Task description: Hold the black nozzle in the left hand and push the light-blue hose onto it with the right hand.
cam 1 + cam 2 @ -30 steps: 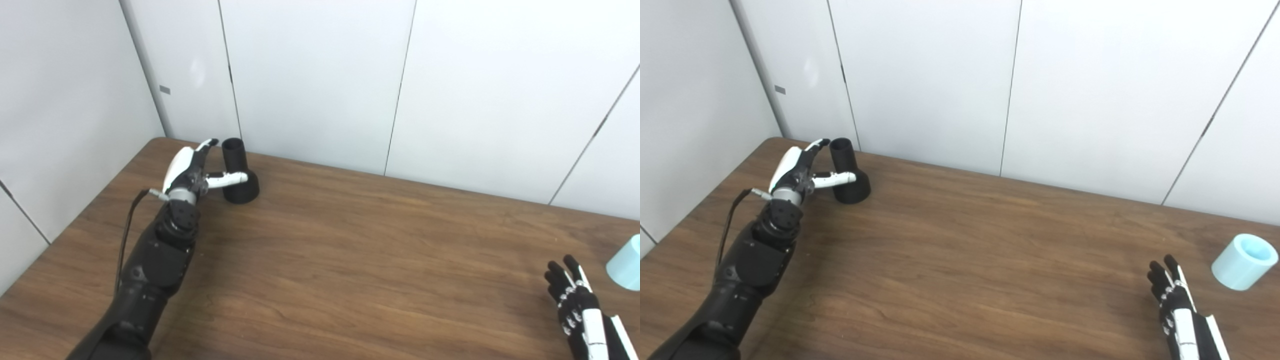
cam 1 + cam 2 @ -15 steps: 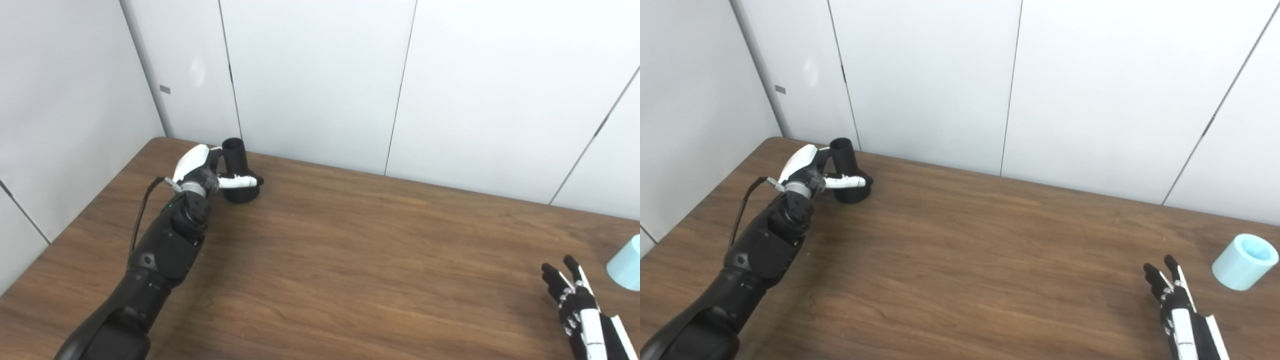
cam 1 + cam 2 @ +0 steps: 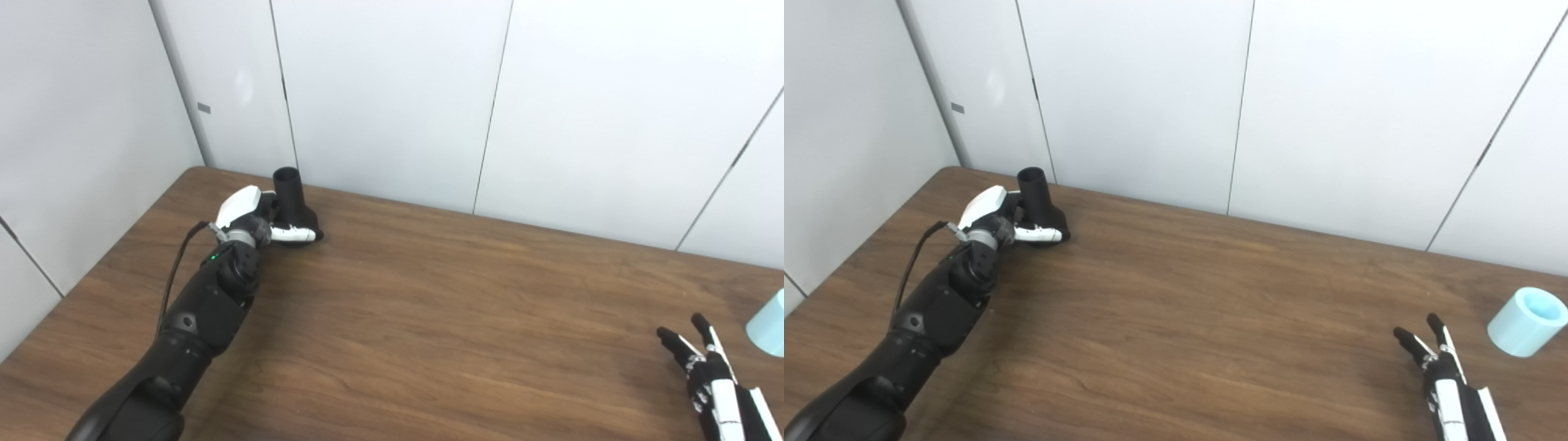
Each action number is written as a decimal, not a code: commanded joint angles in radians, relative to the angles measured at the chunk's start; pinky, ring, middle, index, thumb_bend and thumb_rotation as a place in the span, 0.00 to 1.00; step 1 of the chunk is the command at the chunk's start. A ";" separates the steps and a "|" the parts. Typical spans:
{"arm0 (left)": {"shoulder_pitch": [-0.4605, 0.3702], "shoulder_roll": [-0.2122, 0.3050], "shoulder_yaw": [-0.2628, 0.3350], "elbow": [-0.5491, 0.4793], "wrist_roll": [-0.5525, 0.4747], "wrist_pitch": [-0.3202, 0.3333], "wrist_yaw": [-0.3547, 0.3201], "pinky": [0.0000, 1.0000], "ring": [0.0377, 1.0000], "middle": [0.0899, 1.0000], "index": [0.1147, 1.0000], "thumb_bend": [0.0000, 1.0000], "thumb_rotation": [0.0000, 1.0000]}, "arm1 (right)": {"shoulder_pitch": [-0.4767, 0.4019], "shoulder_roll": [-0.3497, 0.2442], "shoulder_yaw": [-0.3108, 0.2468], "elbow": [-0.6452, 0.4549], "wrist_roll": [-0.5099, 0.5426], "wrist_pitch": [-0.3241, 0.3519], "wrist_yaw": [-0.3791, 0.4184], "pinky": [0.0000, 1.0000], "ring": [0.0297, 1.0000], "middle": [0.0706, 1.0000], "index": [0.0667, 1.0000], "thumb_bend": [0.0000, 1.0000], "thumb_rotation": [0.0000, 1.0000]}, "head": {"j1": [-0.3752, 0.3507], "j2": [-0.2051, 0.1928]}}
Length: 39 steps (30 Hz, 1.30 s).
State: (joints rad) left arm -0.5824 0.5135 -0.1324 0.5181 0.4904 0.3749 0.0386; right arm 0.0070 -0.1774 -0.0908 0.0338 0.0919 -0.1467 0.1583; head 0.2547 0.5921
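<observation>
Still upright, the black nozzle (image 3: 1038,202) sits gripped by the left hand (image 3: 995,217) — right hand (image 3: 1442,373) open.

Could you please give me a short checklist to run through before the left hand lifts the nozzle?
1. Left hand at the black nozzle, thumb across its base: ok.
2. Grasp firm enough to lift: cannot tell; the far-side fingers are hidden.
3. Nozzle upright on the table: ok.
4. Right hand open, holding nothing: ok.
5. Light-blue hose apart from the right hand, not yet grasped: ok.
6. Hose opening visible, facing up: ok.
</observation>
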 commanded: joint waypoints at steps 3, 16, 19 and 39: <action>-0.047 0.030 -0.003 0.013 0.024 -0.030 0.029 1.00 0.91 0.79 0.73 0.96 0.40 | 0.075 0.040 0.028 0.069 0.006 -0.009 0.000 0.99 0.89 0.82 0.98 0.48 1.00 | -0.006 0.001; -0.047 0.001 0.017 0.054 0.011 -0.076 0.071 1.00 0.82 0.67 0.66 0.93 0.33 | 0.076 0.044 0.029 0.057 -0.006 0.003 -0.011 0.99 0.88 0.81 0.97 0.47 1.00 | -0.018 0.001; -0.047 -0.008 0.024 0.060 0.000 -0.092 0.079 1.00 0.79 0.64 0.64 0.91 0.30 | 0.077 0.045 0.028 0.058 -0.005 0.005 -0.009 0.99 0.88 0.81 0.98 0.47 1.00 | -0.023 0.003; 0.018 -0.033 0.045 0.038 -0.017 -0.263 0.186 1.00 0.70 0.51 0.38 0.51 0.00 | 0.087 0.046 0.033 0.036 -0.014 0.020 -0.016 1.00 0.89 0.82 0.98 0.50 1.00 | -0.028 0.013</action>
State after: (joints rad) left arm -0.5428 0.4676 -0.0881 0.5871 0.4665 0.1351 0.2097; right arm 0.0196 -0.1778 -0.0876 0.0133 0.0761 -0.1268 0.1477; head 0.2255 0.6044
